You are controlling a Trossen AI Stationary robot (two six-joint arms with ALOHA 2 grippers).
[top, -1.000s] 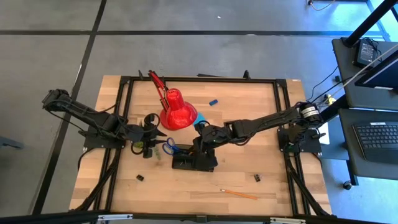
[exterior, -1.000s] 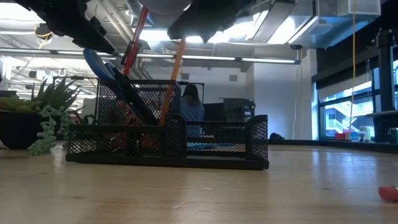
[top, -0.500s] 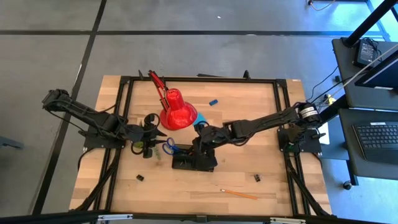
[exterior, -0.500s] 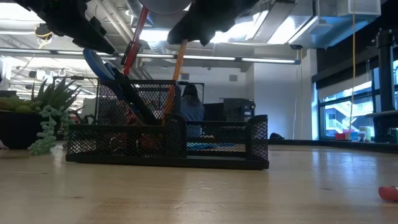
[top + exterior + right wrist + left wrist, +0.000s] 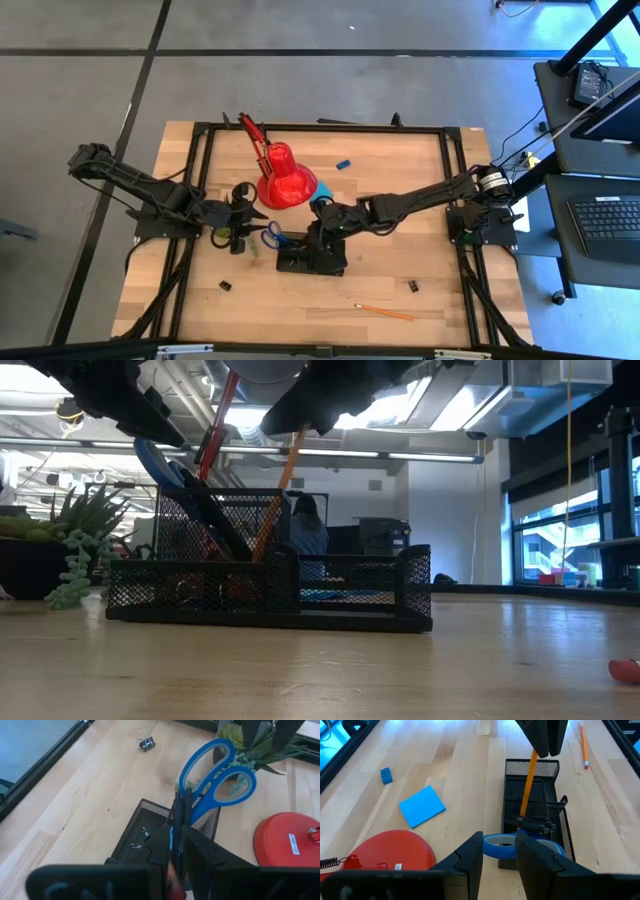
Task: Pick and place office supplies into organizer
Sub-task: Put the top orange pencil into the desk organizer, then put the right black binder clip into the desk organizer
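The black mesh organizer stands in the table's middle, shown from the side in the low view. Blue-handled scissors stand in its tall compartment. My right gripper hangs over the organizer, just letting go of an orange pencil that reaches down into it. My left gripper is open and holds nothing, left of the organizer beside the plant. A light-blue note pad and a blue eraser lie flat on the table. My right gripper is releasing the orange pencil's upper end from between its two fingers, which slant down from the table's right side. The pencil leans, tilted below the fingers. Its lower end rests inside the organizer's tall compartment beside the scissors.
The red lamp stands just behind the organizer, its head close to the scissors. Another orange pencil lies near the front edge. Binder clips lie on the table on either side.
The orange pencil has tipped further over in the organizer, its top going toward the right gripper's side while its lower end stays in the compartment. Both arms have kept about still.
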